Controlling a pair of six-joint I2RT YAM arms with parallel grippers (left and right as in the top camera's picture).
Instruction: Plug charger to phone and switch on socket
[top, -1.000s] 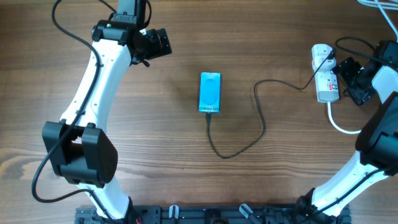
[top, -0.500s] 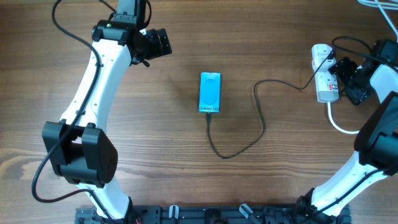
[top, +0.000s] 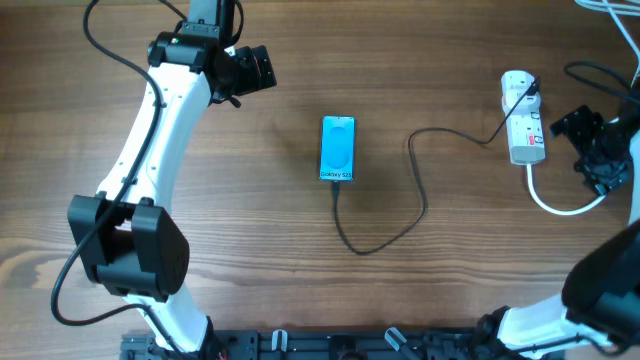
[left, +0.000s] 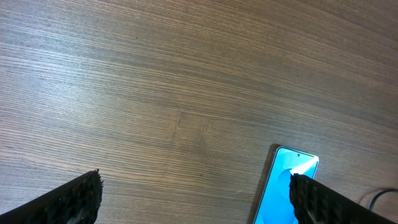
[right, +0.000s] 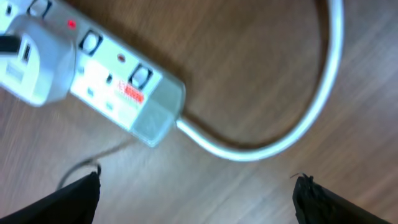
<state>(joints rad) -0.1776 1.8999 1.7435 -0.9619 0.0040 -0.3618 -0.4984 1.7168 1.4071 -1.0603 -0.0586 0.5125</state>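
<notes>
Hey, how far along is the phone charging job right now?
It looks nearly or fully done. The charger runs from the phone at its bottom edge to the socket, where its plug sits. A red light glows on the socket, suggesting it is on, though the switch itself is blurred. Nothing is in hand: the right gripper and left gripper are open and empty.

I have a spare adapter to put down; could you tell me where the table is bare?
Bare tabletop lies between the left arm and the phone. The right side is crowded: the charger loops from phone to socket, with the white cord and right claw beside it.
</notes>
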